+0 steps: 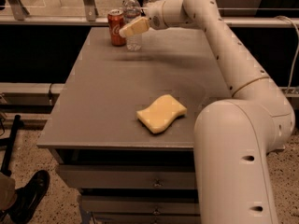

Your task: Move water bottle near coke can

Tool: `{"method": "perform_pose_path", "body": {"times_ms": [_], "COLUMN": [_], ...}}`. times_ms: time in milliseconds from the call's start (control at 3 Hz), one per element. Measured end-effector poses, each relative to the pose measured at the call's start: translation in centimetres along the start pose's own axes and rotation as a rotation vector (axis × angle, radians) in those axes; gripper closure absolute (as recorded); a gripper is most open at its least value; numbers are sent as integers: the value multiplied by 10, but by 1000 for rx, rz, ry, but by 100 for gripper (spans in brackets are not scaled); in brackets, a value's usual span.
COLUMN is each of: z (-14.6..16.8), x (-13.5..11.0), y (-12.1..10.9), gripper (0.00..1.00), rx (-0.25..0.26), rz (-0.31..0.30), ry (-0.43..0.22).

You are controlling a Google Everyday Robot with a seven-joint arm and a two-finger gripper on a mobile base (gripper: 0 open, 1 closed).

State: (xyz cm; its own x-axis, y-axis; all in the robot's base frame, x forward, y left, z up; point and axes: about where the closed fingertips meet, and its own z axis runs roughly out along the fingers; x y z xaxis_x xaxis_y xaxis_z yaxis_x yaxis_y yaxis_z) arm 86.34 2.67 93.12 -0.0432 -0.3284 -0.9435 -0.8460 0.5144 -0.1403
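Water bottle (133, 41) upright, appears to stand on table (93, 106), about 11 o'clock from table centre. Coke can (116, 28) just beside it at bottle's 9 o'clock; touching or not, cannot tell. Placement judged essentially achieved. Gripper (133, 28) at bottle mid-height, arm reaching in from 3 o'clock; bottle let go. Left to do: withdraw arm. Sponge (161, 113) well apart at 5 o'clock, not involved.

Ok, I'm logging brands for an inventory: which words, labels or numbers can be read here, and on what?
Nothing can be read outright.
coke can: white script on red, too blurred to read.
water bottle: pale label band, nothing legible.
end effector, at the water bottle beside the can: no markings.
yellow sponge, table: no text.
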Motion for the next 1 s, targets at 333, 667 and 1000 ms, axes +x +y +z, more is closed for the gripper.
{"method": "perform_pose_path", "body": {"times_ms": [333, 667, 1000], "z": [-44, -118, -127], "x": [-2, -5, -3], "y": [-16, -41, -45], "gripper": [0, 0, 0], "rx": [38, 121, 132], "rz": [-13, -16, -14], "ry": [15, 30, 31]}}
